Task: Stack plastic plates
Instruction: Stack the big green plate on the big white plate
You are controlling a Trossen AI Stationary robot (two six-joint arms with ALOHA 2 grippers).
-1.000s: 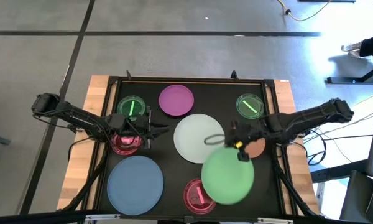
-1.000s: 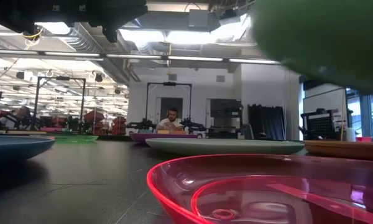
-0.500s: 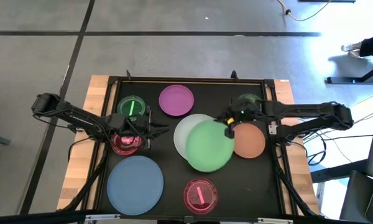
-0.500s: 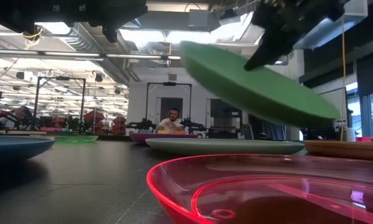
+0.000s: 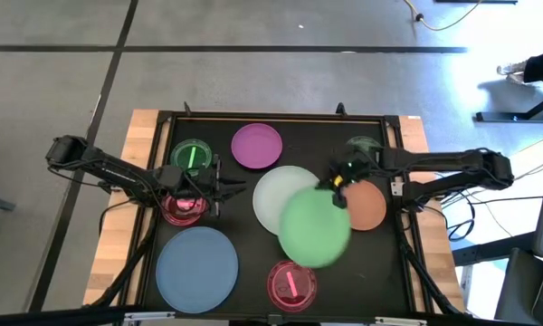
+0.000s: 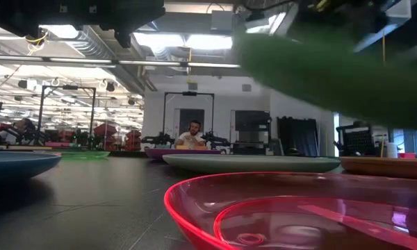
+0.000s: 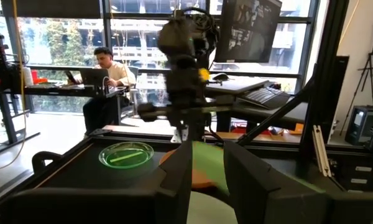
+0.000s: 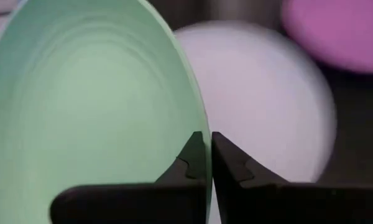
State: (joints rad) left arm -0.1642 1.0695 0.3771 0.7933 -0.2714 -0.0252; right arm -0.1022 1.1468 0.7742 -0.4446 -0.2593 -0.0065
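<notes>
My right gripper (image 5: 337, 186) is shut on the large green plate (image 5: 312, 228), which hangs tilted above the near right part of the large white plate (image 5: 273, 195). The white plate lies flat on the black mat and also shows in the right wrist view (image 8: 267, 93). The green plate is blurred in the low view (image 6: 333, 69). My left gripper (image 5: 228, 188) is open and empty just left of the white plate, its arm above a small pink-red plate (image 5: 181, 208). My right gripper pinches the green plate's rim (image 8: 204, 138) between its two fingers, at the plate's far right edge. The fingers come from the table's right side. The plate is lifted clear of the table and tilted, stretching away from the fingers toward the near left.
On the mat lie a blue plate (image 5: 197, 263), a purple plate (image 5: 256, 145), an orange plate (image 5: 369, 205), two small translucent green plates (image 5: 192, 156) (image 5: 364, 149) and a second pink-red one (image 5: 291, 283). A raised frame (image 5: 271, 116) edges the mat. A person sits far behind.
My right gripper has carried the green plate from the near right toward the far edge and the left, over the white plate. It has then come back a little toward the near edge. The plate has stayed lifted and tilted.
</notes>
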